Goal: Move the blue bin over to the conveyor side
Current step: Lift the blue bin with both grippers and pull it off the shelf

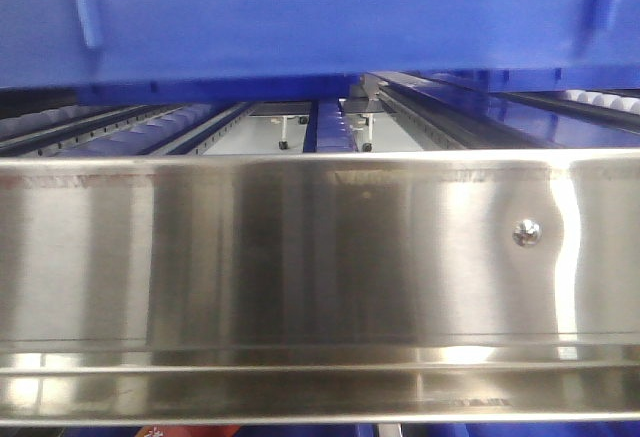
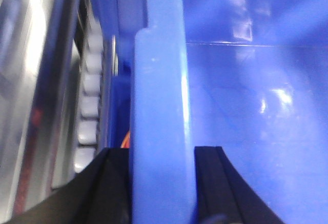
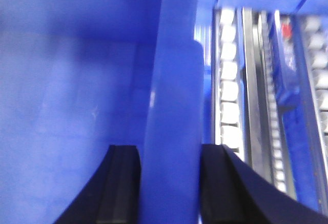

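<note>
1. While clamped at two opposite rims, handles as a stiff, bulky shell: blue bin [image 1: 300, 17], glossy plastic with a thick rim and thin raised ribs on the walls.
2. Probably light for such bulk, judging by the bare inner walls in both wrist views. Cannot see the whole floor, so cannot rule out a load.
3. Most likely slippery, given smooth shiny walls with little to bite on. Best taken at the thick rim, never by a flat wall.
4. Grasped at just that place by the left end effector [image 2: 161, 149], with black fingers [image 2: 102, 193] pressed against the rim from either side, one outside and one inside.
5. Same at the other end with the right end effector [image 3: 169, 149]: clenched on the rim, with the inner wall to its left and the roller rack [image 3: 228, 106] to its right.
6. Fills the top of the front view, beyond the stainless-steel rail [image 1: 300, 257] and its screw [image 1: 527, 232], bottom edge just over the roller rack. Resting or lifted, cannot tell.
7. Stands mouth-up, upright, with no visible tilt.
8. Lies with the long axis across the robot, left to right, judging by a wall overrunning both edges of the front view and by a grip at each end.
9. Cannot make out for certain whether the conveyor is in any view, so cannot judge the gap to it.
</note>
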`<control>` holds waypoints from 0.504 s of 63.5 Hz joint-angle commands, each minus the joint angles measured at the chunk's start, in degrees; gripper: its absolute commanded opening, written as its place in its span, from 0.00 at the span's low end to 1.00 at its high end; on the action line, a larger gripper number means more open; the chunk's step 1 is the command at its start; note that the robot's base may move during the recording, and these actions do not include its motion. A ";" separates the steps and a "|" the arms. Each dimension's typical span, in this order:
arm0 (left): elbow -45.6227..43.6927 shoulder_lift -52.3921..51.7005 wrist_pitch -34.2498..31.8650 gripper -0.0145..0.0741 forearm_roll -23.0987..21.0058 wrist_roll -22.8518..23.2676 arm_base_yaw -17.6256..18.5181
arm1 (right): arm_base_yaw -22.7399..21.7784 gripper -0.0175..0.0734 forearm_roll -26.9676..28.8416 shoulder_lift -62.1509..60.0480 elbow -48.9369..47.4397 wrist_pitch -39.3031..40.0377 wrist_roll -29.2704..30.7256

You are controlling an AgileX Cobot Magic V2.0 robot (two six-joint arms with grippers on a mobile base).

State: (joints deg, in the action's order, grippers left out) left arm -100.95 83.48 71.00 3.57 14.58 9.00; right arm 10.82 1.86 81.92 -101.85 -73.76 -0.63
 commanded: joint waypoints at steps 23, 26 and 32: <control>-1.62 -8.06 -1.04 0.14 -1.79 0.67 0.73 | 0.23 0.10 1.83 -12.57 6.80 3.79 -1.41; -1.25 -9.19 -1.04 0.14 -1.92 0.67 0.73 | 0.23 0.10 1.57 -13.85 7.36 3.79 -1.41; 0.82 -12.21 -1.04 0.14 -1.92 0.67 0.73 | 0.23 0.10 1.57 -15.67 7.63 3.79 -1.41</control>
State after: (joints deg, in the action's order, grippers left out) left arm -100.66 74.58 74.31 2.41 14.79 9.26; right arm 10.82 3.39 69.11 -93.76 -74.55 -3.42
